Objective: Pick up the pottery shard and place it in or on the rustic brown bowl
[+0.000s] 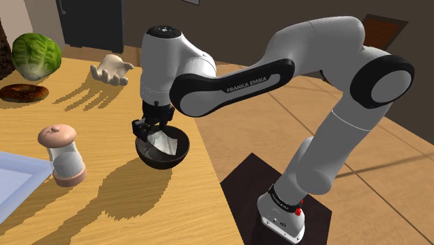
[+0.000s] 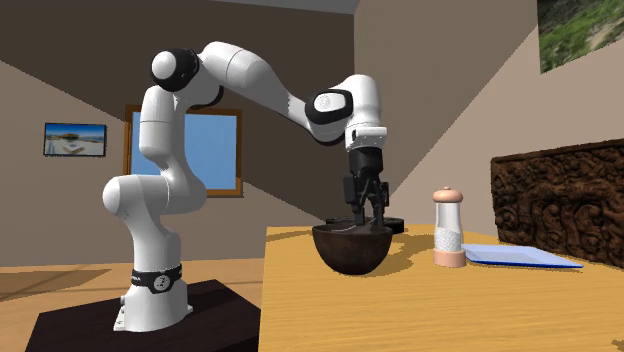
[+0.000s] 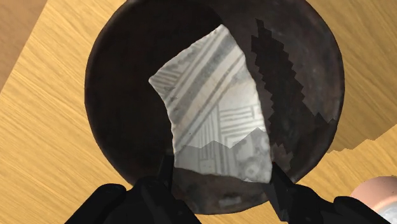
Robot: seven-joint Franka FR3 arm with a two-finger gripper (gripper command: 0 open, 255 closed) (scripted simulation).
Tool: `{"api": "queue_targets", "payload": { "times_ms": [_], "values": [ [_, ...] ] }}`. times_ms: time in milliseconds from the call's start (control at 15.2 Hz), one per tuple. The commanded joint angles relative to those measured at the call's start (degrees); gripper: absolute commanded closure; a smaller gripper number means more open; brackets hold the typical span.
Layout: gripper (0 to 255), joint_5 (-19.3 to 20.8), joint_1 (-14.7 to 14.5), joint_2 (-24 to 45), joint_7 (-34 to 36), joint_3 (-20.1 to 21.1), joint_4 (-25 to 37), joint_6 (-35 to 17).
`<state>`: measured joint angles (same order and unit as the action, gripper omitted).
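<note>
Wrist view shows the shard (image 3: 210, 108) lying in the bowl (image 3: 121, 95), near the table's (image 3: 51, 146) stand-side edge. Your fingers (image 3: 159, 191) are closed on its near end. Open them wide, then lift straight up, so neither tip drags it out.

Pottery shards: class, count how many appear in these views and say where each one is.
1. The pottery shard is inside the dark bowl, right under the gripper, its patterned face up. Another could be hidden behind the arm or the bowl's wall.
</note>
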<state>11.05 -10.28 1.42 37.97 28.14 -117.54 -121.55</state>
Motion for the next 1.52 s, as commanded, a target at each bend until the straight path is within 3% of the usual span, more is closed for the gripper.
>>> {"api": "queue_targets", "payload": {
  "times_ms": [0, 264, 330, 660, 924, 1452],
  "values": [
    [255, 0.05, -0.01, 0.07, 0.05, 0.0, -0.01, -0.09],
    [255, 0.05, 0.0, 0.07, 0.04, 0.0, -0.01, -0.08],
    [0, 0.05, 0.0, 0.07, 0.04, 0.0, -0.01, -0.08],
    [0, 0.05, 0.0, 0.07, 0.04, 0.0, -0.01, -0.08],
    [0, -2.07, -0.26, -2.75, -1.38, 0.3, 4.32, 6.61],
    [0, -2.07, -0.26, -2.75, -1.38, 0.3, 4.32, 6.61]
  ]
}}
